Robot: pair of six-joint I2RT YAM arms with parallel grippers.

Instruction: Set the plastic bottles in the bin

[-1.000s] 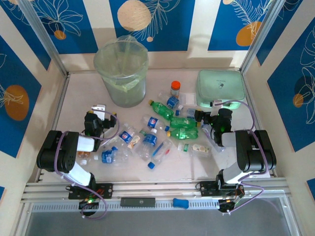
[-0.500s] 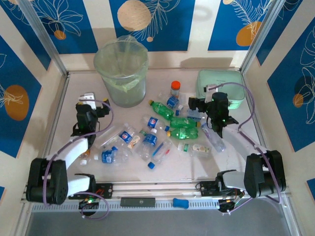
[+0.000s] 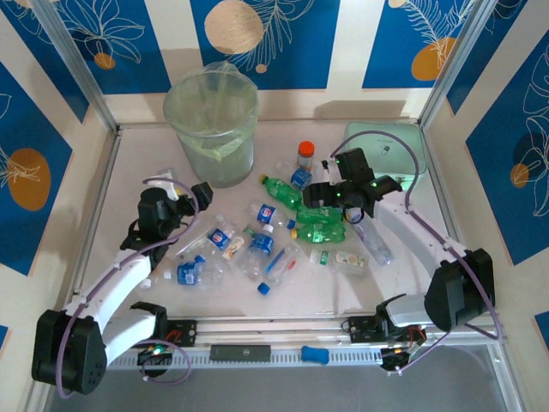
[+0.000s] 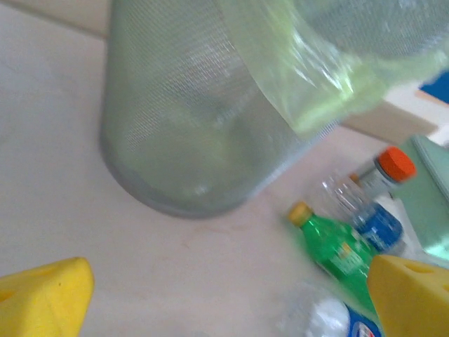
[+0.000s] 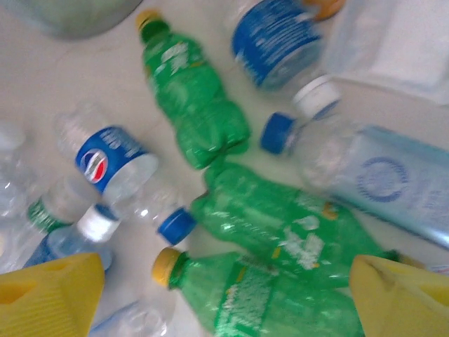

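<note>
Movement on both sides — within the last second the two arms have unfolded from near their bases. The left gripper (image 3: 196,197) now sits left of centre, fingers apart and empty, facing the bin (image 3: 214,159) at upper left, while the right gripper (image 3: 324,194) is right of centre, likewise spread and empty over the green bottles (image 5: 280,232). That reads as the reach for a first pick — the plastic bottles (image 3: 257,245) lie scattered mid-frame, and the bin shows just its liner, no bottle inside that I can make out.
</note>
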